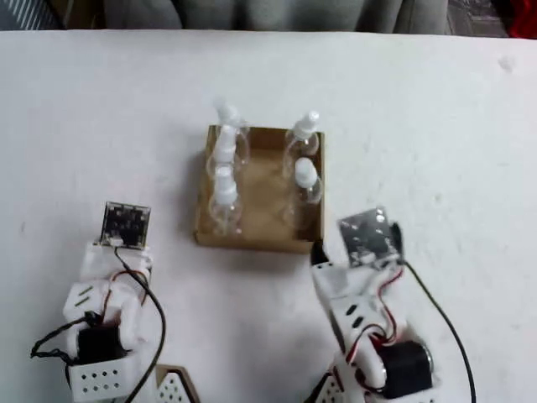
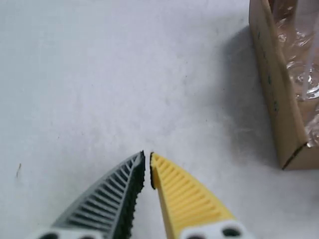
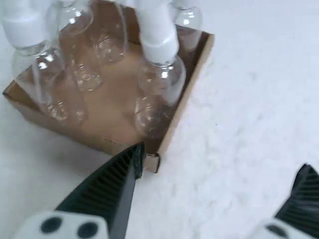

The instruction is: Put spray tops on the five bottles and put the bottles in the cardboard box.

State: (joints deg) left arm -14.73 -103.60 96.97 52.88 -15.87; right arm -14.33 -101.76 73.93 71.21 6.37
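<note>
The cardboard box [image 1: 262, 235] sits mid-table and holds several clear bottles, each upright with a white spray top, such as bottle [image 1: 225, 200] and bottle [image 1: 306, 183]. My right gripper [image 3: 219, 169] is open and holds nothing. It hovers just in front of the box [image 3: 192, 82], with one black finger [image 3: 117, 181] by the box's near right corner. A bottle [image 3: 158, 82] stands close behind that corner. My left gripper [image 2: 147, 160] is shut and holds nothing. It is over bare table to the left of the box [image 2: 279, 107].
The table [image 1: 436, 126] is white, with open room to the left, to the right and behind the box. Both arm bases sit at the near edge, the left arm [image 1: 105, 319] and the right arm [image 1: 373, 336]. Nothing lies between them.
</note>
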